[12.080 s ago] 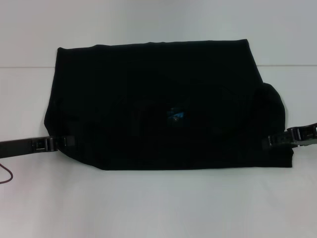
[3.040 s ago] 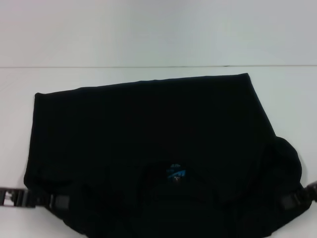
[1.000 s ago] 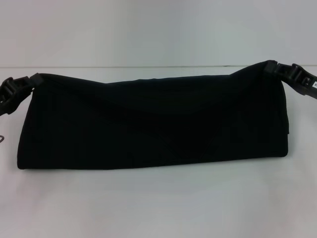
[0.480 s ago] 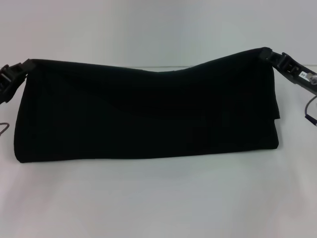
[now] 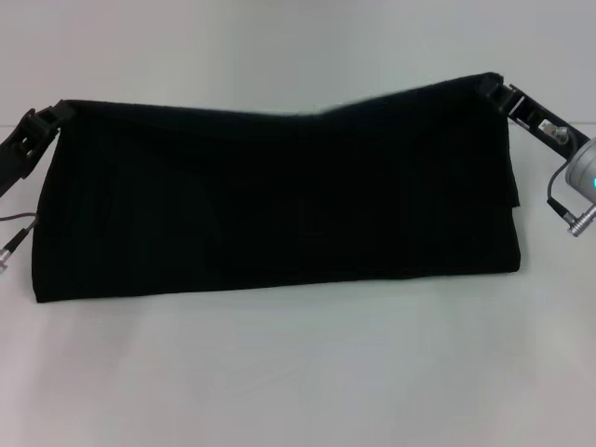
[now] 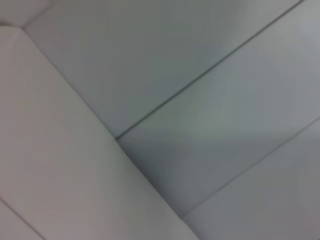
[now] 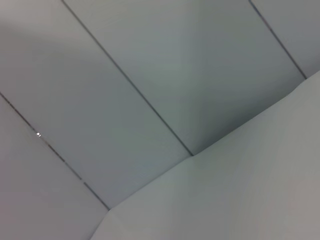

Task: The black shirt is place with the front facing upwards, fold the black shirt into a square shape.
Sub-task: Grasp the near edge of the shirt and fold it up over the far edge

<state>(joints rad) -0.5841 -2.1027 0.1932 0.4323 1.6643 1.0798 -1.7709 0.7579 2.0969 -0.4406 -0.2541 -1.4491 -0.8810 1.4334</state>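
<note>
The black shirt (image 5: 279,191) hangs as a wide folded band above the white table, its lower fold resting on the surface near the middle of the head view. Its lettering and blue neck tag are hidden. My left gripper (image 5: 48,116) is shut on the shirt's upper left corner. My right gripper (image 5: 500,91) is shut on the upper right corner, held a little higher. The top edge sags between them. Both wrist views show only pale wall panels, with no shirt or fingers in them.
The white table (image 5: 298,372) stretches in front of the shirt. The table top goes on behind it. My right wrist's silver connector and cable (image 5: 577,191) hang beside the shirt's right edge.
Both grippers have lifted the shirt's held edge higher and carried it away from me. The lower fold has slid slightly back on the table. The right wrist has come further into view.
</note>
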